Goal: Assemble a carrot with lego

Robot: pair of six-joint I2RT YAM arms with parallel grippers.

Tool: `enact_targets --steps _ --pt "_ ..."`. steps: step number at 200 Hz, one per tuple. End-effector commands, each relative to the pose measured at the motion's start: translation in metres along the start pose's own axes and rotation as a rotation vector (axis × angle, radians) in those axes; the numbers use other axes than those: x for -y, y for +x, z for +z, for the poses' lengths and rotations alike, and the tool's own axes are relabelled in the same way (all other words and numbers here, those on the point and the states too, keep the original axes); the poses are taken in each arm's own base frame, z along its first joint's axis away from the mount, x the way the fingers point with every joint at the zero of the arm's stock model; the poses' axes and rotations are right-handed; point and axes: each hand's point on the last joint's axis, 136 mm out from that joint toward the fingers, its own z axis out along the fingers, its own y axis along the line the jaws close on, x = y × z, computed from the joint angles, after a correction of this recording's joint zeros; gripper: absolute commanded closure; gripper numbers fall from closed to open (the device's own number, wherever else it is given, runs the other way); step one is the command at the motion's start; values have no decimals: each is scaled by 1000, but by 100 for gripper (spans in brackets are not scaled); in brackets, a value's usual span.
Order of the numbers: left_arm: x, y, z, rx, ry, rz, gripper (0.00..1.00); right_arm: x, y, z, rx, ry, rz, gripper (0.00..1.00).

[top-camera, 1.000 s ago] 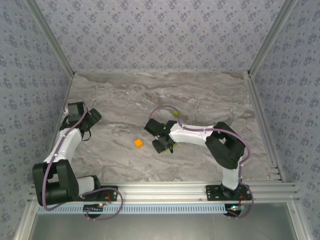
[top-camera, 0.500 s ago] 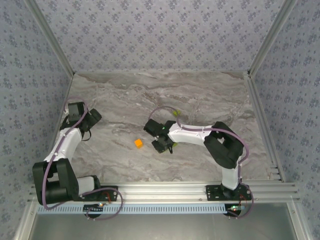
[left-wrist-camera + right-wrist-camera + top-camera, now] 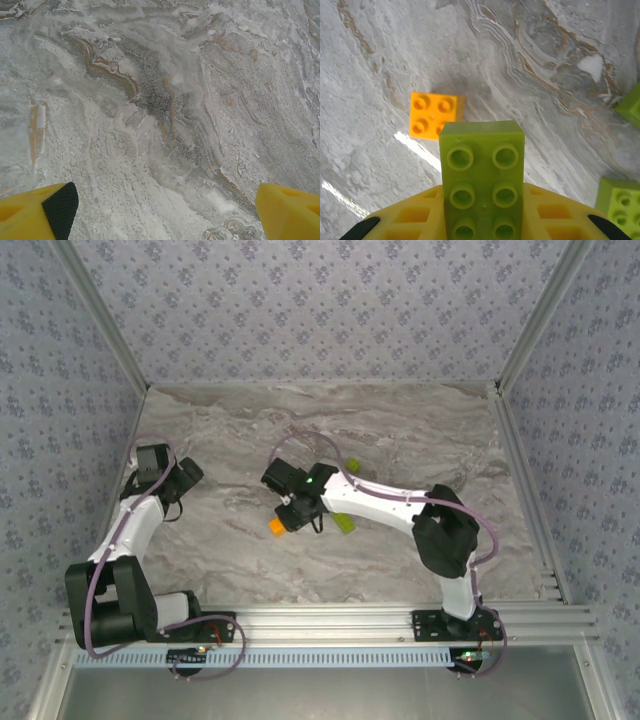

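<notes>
My right gripper stands near the middle of the table, with a long brick between its fingers. The square brick lies just to its left. One loose brick lies to its right, and another brick lies farther back.

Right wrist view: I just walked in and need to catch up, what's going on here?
The right gripper is shut on a lime-green brick, holding it right by the orange brick lying on the table. The left gripper hangs open above the table. The orange brick has nothing on it yet.
</notes>
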Motion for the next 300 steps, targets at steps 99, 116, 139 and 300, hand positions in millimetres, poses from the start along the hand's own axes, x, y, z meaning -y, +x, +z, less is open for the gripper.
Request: enact_targets --steps 99,116,139,300 --pt "0 3 2 -15 11 -10 7 -34 -10 25 -75 -91 29 68" --pt "-1 4 2 -15 10 -10 7 -35 -10 28 -81 -95 32 68" --pt "0 4 2 -16 13 -10 7 -37 -10 32 -90 -98 34 68" --pt "0 4 3 -20 12 -10 7 -42 -1 46 -137 -50 33 68"
